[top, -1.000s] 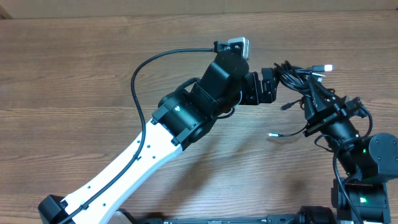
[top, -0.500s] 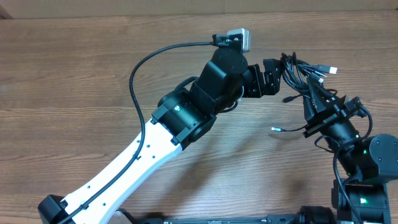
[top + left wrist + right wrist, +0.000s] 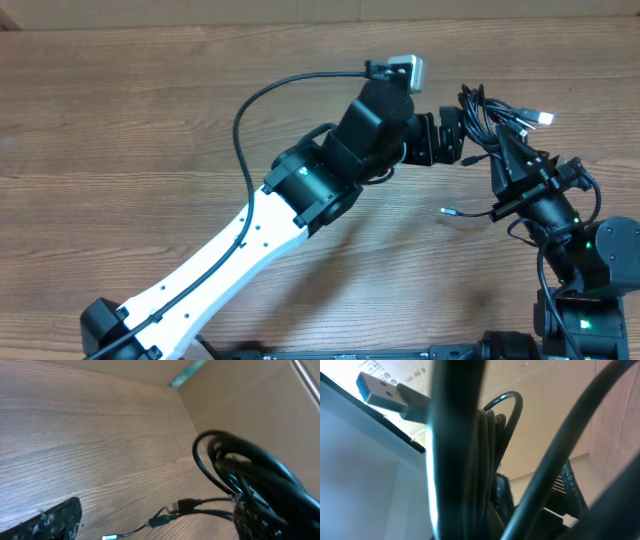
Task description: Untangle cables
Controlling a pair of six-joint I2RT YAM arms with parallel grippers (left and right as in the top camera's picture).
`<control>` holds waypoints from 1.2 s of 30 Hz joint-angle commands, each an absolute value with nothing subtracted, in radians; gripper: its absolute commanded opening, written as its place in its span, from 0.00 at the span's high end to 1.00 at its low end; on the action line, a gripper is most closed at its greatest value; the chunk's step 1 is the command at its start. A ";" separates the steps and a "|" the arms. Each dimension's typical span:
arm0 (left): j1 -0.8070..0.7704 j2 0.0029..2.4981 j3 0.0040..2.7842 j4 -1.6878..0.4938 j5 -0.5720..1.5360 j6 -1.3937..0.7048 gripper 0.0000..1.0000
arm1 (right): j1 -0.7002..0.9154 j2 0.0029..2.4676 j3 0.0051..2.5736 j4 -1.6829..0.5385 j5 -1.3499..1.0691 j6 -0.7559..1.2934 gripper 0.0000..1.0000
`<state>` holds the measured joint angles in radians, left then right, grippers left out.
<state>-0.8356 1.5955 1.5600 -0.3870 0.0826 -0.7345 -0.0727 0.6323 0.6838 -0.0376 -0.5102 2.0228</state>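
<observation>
While left gripper (image 3: 452,140) jaws are standing wide apart, gripping nothing, cable bundle (image 3: 482,112) is crowding one side of them at far right of table (image 3: 120,120). Right gripper (image 3: 508,152) jaws at cables: closed on them. Risk: left closing on whole bundle, tightening tangle; USB plug (image 3: 545,118) snagging.

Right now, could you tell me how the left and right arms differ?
The left arm has a long white link and stretches across the table from the bottom left; the right arm is all dark, shows green lights and sits bunched at the right edge. The left arm reaches the cables from the left, the right arm from below. Both end at the cables.
</observation>
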 commanded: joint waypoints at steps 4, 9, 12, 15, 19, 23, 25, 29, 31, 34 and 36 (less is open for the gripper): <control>-0.897 1.597 1.581 -0.307 0.226 -0.650 0.05 | -0.062 0.632 0.687 -0.035 -0.578 2.041 0.96; -0.896 1.597 1.581 -0.250 0.225 -0.651 0.04 | -0.062 0.632 0.687 -0.035 -0.579 2.041 0.96; -0.896 1.597 1.581 -0.231 0.180 -0.662 0.00 | -0.062 0.632 0.687 -0.035 -0.582 2.041 0.96; -0.896 1.597 1.581 -0.236 0.113 -0.681 0.02 | -0.062 0.632 0.687 -0.035 -0.585 2.041 0.96; -0.895 1.597 1.581 -0.291 0.036 -0.680 0.03 | -0.062 0.632 0.687 -0.035 -0.585 2.038 0.96; -0.895 1.597 1.581 -0.401 -0.007 -0.680 0.03 | -0.062 0.632 0.687 -0.035 -0.581 2.038 0.96; -0.894 1.597 1.581 -0.449 -0.011 -0.680 0.04 | -0.062 0.632 0.687 -0.031 -0.577 2.038 0.96; -0.894 1.597 1.581 -0.500 -0.011 -0.680 0.04 | -0.062 0.632 0.687 -0.030 -0.565 2.038 0.96; -0.890 1.597 1.581 -0.514 -0.010 -0.680 0.05 | -0.062 0.632 0.687 -0.030 -0.566 2.038 0.96; -0.889 1.596 1.581 -0.531 -0.002 -0.667 0.05 | -0.062 0.632 0.687 -0.031 -0.562 2.038 0.96; -0.889 1.593 1.581 -0.543 0.008 -0.637 0.05 | -0.062 0.632 0.687 -0.032 -0.559 2.036 0.96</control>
